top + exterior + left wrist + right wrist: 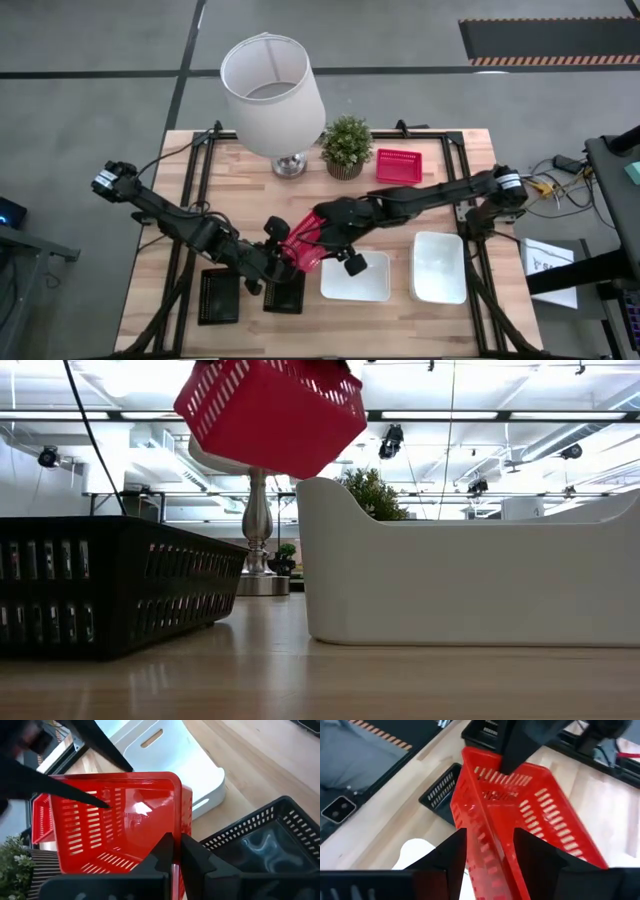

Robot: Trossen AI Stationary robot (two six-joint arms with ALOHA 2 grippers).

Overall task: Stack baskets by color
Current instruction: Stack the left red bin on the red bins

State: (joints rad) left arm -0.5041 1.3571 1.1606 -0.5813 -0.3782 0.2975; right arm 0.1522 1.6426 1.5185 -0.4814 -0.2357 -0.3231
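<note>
A red basket (302, 246) hangs tilted above the table between my two grippers, and the low view shows this red basket (270, 408) well clear of the wood. My left gripper (173, 857) is shut on it. My right gripper (490, 851) comes from the table's right and stands open astride one long wall of the basket. Another red basket (398, 165) rests on its base at the far side. Two black baskets (220, 297) (285, 295) and two white baskets (355, 278) (440, 267) sit along the near side. My left gripper pinches a side wall of the red basket, near a corner (178, 826), between its two fingers. It comes slanting down from the table's left. The basket is lifted clear and tilted. My right gripper has one finger on either side of a long wall (487, 827); whether it touches, I cannot tell.
A lamp with a white shade (272, 88) and a small potted plant (347, 146) stand at the far middle of the table. Bare wood lies between the far red basket and the white baskets.
</note>
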